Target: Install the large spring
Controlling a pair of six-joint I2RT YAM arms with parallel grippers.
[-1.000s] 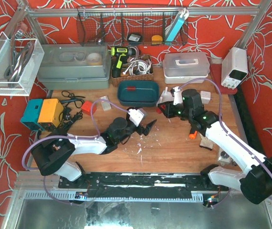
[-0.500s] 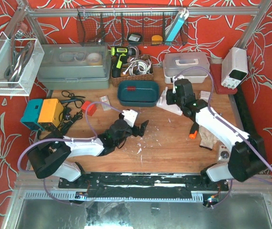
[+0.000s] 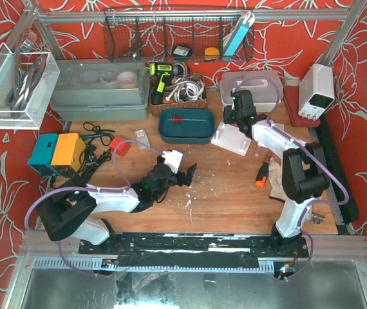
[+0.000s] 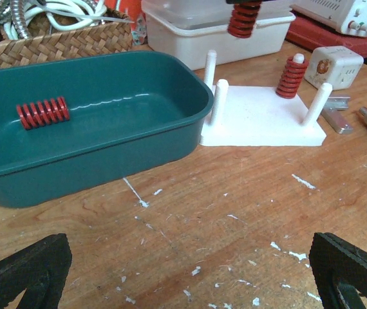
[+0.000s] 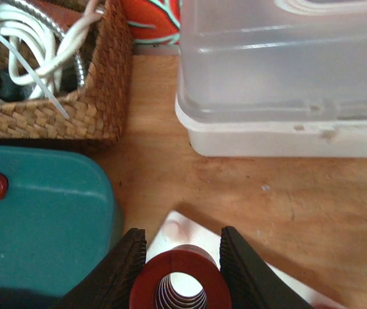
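Observation:
My right gripper (image 3: 238,116) is shut on a large red spring (image 5: 179,283), held upright just above the white peg base (image 3: 234,138). In the right wrist view the black fingers (image 5: 124,267) clamp the spring's sides, and the base (image 5: 199,235) shows beneath. The left wrist view shows this spring (image 4: 244,18) hanging over the base (image 4: 261,119). A second red spring (image 4: 291,77) sits on a far peg there. Another red spring (image 4: 42,112) lies in the teal tray (image 4: 170,138). My left gripper (image 3: 185,172) is open over bare wood, empty.
A wicker basket (image 3: 178,96) of cables and a white lidded box (image 3: 254,87) stand behind the base. An orange-handled tool (image 3: 259,179) lies to the right. A small white cube (image 4: 328,64) sits by the base. A power supply (image 3: 317,90) is far right.
The right arm has swung toward the back of the table, carrying the spring over the white base. The left gripper opened a little wider and shifted slightly left.

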